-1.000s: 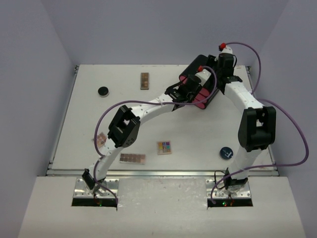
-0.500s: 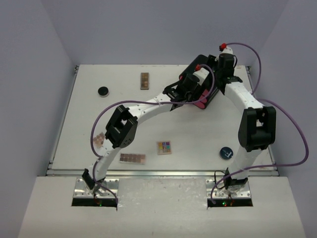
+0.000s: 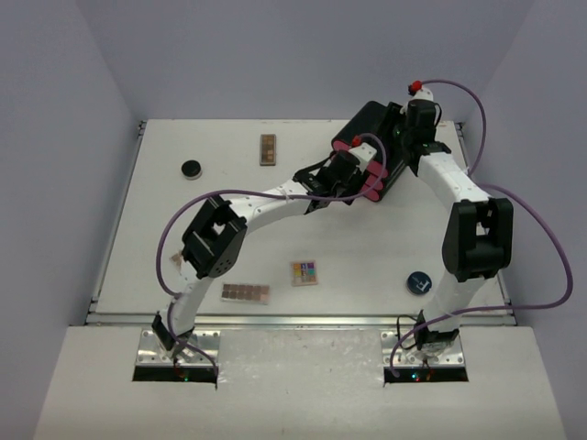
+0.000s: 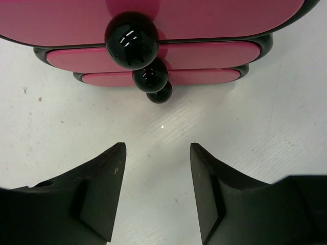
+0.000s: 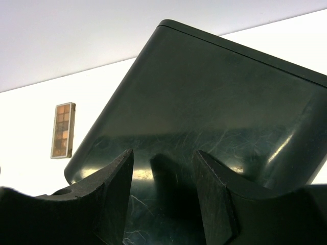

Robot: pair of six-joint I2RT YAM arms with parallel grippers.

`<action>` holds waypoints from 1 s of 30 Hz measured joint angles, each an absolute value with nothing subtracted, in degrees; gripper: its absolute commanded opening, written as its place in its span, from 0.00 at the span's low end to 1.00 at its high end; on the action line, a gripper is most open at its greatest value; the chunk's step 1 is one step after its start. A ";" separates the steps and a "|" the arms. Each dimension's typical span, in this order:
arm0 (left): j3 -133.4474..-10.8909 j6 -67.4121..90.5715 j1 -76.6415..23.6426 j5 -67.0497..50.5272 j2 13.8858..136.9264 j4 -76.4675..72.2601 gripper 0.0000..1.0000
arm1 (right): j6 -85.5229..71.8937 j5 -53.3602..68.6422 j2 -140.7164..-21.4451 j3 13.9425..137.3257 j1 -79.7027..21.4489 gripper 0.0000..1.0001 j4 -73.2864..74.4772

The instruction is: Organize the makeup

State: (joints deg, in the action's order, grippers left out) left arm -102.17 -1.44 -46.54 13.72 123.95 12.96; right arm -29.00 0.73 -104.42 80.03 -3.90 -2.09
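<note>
The black box with pink drawers (image 3: 371, 124) stands at the back right. My left gripper (image 3: 354, 172) is open and empty, just in front of the drawer fronts. In the left wrist view (image 4: 158, 153) its fingers frame bare table, with three black knobs (image 4: 131, 33) on the pink drawers (image 4: 204, 53) ahead. My right gripper (image 3: 396, 133) is open over the box's black top (image 5: 204, 102). The makeup lies loose: a brown palette (image 3: 267, 148), also in the right wrist view (image 5: 63, 130); a round black compact (image 3: 191, 169); a multicoloured palette (image 3: 304, 273); and a second brown palette (image 3: 246, 293).
A round blue compact (image 3: 419, 282) lies near the right arm's base. A brownish item (image 3: 174, 261) shows partly behind the left arm's elbow. The table's side walls and metal front edge (image 3: 303, 321) bound the surface.
</note>
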 measured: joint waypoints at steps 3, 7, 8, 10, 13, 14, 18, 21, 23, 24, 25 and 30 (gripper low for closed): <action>-102.17 -1.52 -46.54 14.00 125.54 11.76 0.54 | -29.17 0.71 -104.42 80.03 -3.81 0.53 -2.09; -103.06 -1.48 -46.54 15.02 127.72 10.40 0.57 | -29.17 0.71 -104.16 79.67 -3.78 0.53 -2.18; -103.73 -1.46 -46.54 15.27 128.45 10.08 0.58 | -29.18 0.71 -104.06 79.56 -3.73 0.53 -2.18; -105.26 -1.42 -46.54 15.72 129.83 9.37 0.59 | -29.24 0.71 -103.89 79.43 -3.65 0.52 -2.13; -107.35 -1.21 -46.54 16.94 131.61 8.20 0.59 | -29.65 0.76 -103.83 79.27 -3.50 0.52 -2.22; -107.80 -1.19 -46.54 17.36 132.12 7.56 0.58 | -29.76 0.83 -103.80 79.19 -3.47 0.52 -2.31; -108.72 -1.19 -46.54 19.07 133.79 5.31 0.57 | -29.85 0.89 -103.60 78.77 -3.44 0.52 -2.67; -109.15 -1.18 -46.54 20.29 135.05 3.51 0.57 | -29.82 0.89 -103.53 78.57 -3.44 0.52 -2.91; -109.81 -1.17 -46.54 21.23 136.04 2.36 0.56 | -29.80 0.89 -103.48 78.47 -3.44 0.52 -3.03; -109.99 -1.17 -46.54 21.75 136.44 1.78 0.56 | -29.81 0.89 -103.44 78.42 -3.44 0.52 -3.05; -110.06 -1.17 -46.54 22.22 136.78 1.33 0.55 | -29.82 0.89 -103.41 78.37 -3.44 0.52 -3.06; -110.15 -1.21 -46.54 23.58 137.29 -0.49 0.54 | -29.79 0.87 -103.02 77.76 -3.44 0.52 -3.37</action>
